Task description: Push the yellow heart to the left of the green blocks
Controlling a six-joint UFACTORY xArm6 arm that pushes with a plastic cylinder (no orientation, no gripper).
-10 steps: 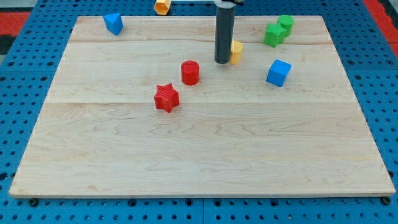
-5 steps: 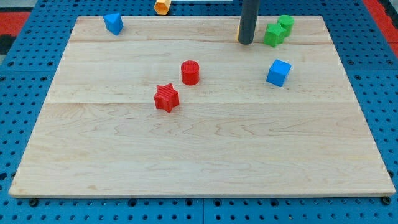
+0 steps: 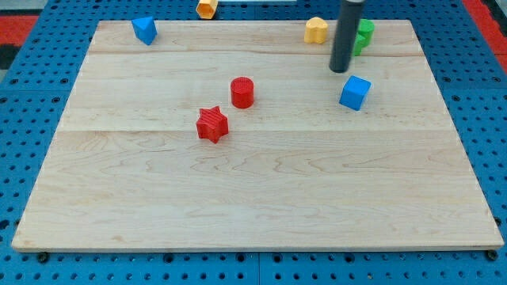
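a: at the view's top left corner of the wooden board (image 3: 253, 190) sits a blue block (image 3: 144, 29), angular, shape hard to make out. just past the board's top edge, further right, lies an orange block (image 3: 207, 8), partly cut off by the frame.

b: and nearer the middle?

a: a red star (image 3: 211, 124) and, up and to its right, a red cylinder (image 3: 242, 92). they are near each other but apart.

b: where is the yellow heart?

a: the yellow heart (image 3: 317, 30) stands near the top edge, just to the left of the green blocks (image 3: 360, 35), with the rod crossing between them in this view. whether heart and green touch, i cannot tell, since the rod hides the left part of the green ones.

b: what about the pincer, how wide is it, what does it hold?

a: none on this arm, only a straight dark rod, so nothing is held. my tip (image 3: 340, 70) rests on the board below the green blocks, right and below the heart, touching neither. a blue cube (image 3: 354, 93) lies just below and right of the tip, close but apart.
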